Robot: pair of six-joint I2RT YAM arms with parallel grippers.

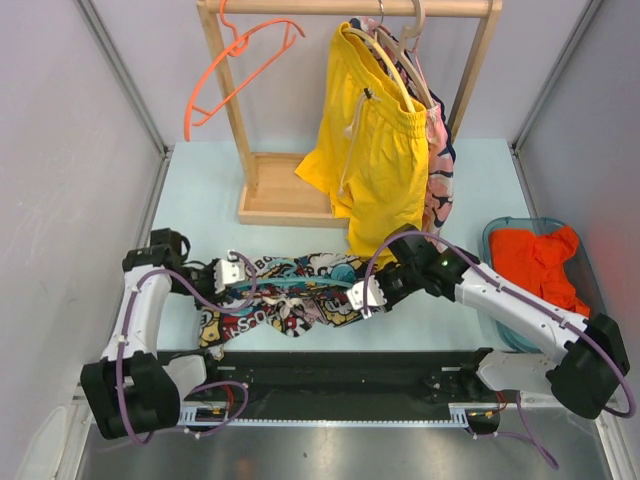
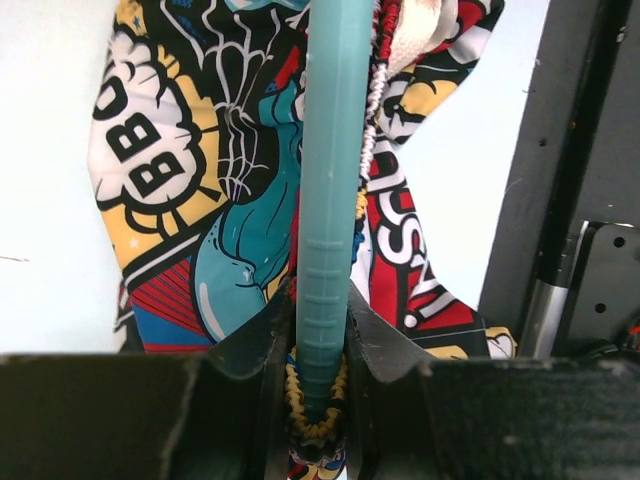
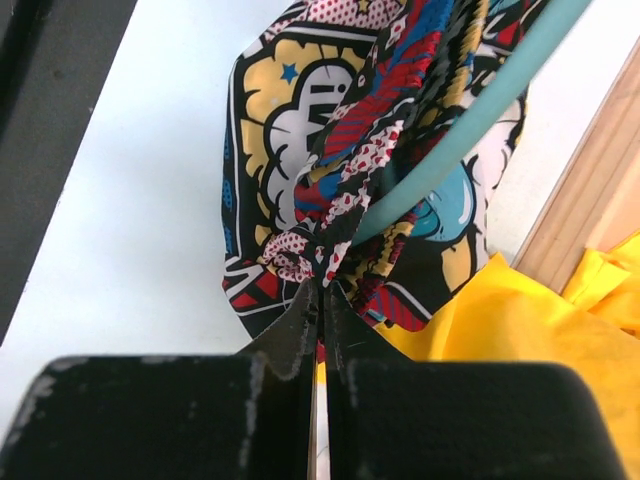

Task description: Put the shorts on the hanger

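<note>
The comic-print shorts (image 1: 290,305) hang stretched between my two grippers, just above the table's near edge. The teal hanger (image 1: 300,283) runs through them. My left gripper (image 1: 240,275) is shut on the hanger's bar (image 2: 330,200), with the shorts' gathered waistband (image 2: 310,420) wrapped round the bar's end between the fingers. The shorts (image 2: 200,230) drape below on both sides of the bar. My right gripper (image 1: 368,295) is shut on a bunched fold of the shorts (image 3: 300,170). The teal hanger (image 3: 470,120) slants up to the right out of that fold.
A wooden rack (image 1: 275,205) at the back carries an orange hanger (image 1: 235,75), yellow shorts (image 1: 375,150) and patterned shorts (image 1: 440,180). A teal bin (image 1: 495,232) with orange cloth (image 1: 535,260) sits on the right. A black rail (image 1: 350,375) runs along the near edge.
</note>
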